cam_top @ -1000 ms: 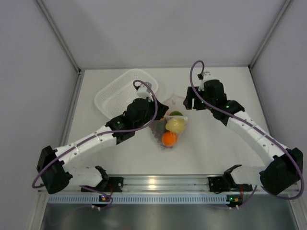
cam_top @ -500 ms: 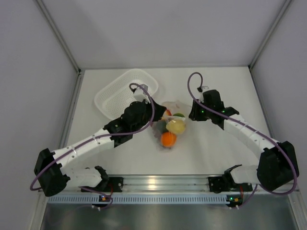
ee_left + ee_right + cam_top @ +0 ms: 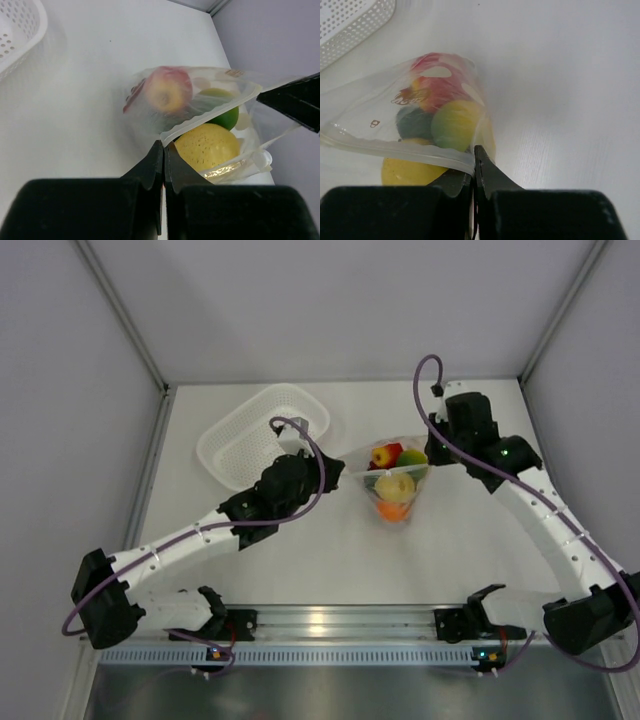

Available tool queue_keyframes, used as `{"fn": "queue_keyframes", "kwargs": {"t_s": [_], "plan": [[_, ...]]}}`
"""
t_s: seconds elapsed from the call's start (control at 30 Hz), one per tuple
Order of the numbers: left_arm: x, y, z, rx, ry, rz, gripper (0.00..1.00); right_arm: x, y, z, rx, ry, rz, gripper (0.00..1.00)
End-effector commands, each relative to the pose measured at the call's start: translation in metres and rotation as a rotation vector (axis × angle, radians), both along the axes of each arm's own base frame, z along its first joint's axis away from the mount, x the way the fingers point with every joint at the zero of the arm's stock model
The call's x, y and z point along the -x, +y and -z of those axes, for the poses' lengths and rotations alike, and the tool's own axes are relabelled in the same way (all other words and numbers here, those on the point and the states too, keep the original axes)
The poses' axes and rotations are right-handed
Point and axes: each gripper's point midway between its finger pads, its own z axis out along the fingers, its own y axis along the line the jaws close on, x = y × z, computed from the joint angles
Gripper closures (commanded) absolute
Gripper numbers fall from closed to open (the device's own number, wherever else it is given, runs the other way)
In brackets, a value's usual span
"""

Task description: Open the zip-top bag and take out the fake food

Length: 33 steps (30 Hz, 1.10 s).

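Observation:
The clear zip-top bag hangs stretched between my two grippers, its mouth edge pulled taut. Inside it is the fake food: a red apple, a green fruit, a yellow lemon and an orange. My left gripper is shut on the bag's left top edge; in the left wrist view its jaws pinch the rim beside the lemon. The right gripper is shut on the right top edge, and in its own view it pinches the zip strip of the bag.
A white perforated basket stands at the back left, close behind the left arm; its corner also shows. White walls enclose the table on three sides. The right gripper's dark finger shows beyond the bag.
The right gripper came down to the bag's right edge, shut on it and pulled up and to the right. The bag rose off the table and now hangs taut between both grippers.

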Motion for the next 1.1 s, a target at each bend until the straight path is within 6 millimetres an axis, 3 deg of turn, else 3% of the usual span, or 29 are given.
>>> {"fn": "queue_keyframes", "kwargs": {"t_s": [0.0,0.13,0.17,0.23,0.33,0.5,0.63,0.67,0.7,0.9,0.93,1.07], "plan": [[-0.014,0.022,-0.016,-0.039,-0.072,-0.092,1.0,0.022,-0.043,-0.022,0.218,0.009,0.076,1.0],[-0.009,0.006,0.005,-0.049,-0.021,-0.018,1.0,0.029,-0.025,-0.012,0.282,0.034,0.077,1.0],[-0.007,0.003,0.012,-0.053,-0.004,-0.003,1.0,0.034,-0.009,-0.008,0.294,0.033,0.04,1.0],[-0.003,0.0,0.024,-0.055,0.025,0.014,1.0,0.034,0.002,0.001,0.318,0.037,0.063,1.0],[-0.001,0.007,0.039,-0.072,0.048,-0.005,1.0,0.036,0.023,0.009,0.331,0.031,0.06,1.0],[0.003,0.025,0.035,-0.049,0.071,-0.026,0.99,0.034,0.048,0.007,0.307,0.015,0.012,1.0],[-0.002,0.04,0.025,0.003,0.08,0.011,0.67,0.032,0.056,0.001,0.281,-0.008,0.002,1.0],[-0.005,0.047,0.019,0.014,0.074,0.007,0.53,0.031,0.057,0.0,0.278,-0.01,0.003,1.0],[-0.006,0.05,0.017,0.015,0.074,0.0,0.02,0.031,0.057,-0.001,0.273,-0.015,0.003,1.0],[0.001,0.045,-0.016,0.024,0.017,0.051,0.02,0.028,0.062,-0.001,0.238,-0.033,0.007,1.0],[0.003,0.038,-0.034,0.03,-0.021,0.081,0.07,0.028,0.062,0.0,0.236,-0.032,0.01,1.0],[0.005,0.029,-0.04,-0.044,-0.04,0.07,0.15,0.028,0.063,0.002,0.224,-0.031,0.013,1.0]]}}
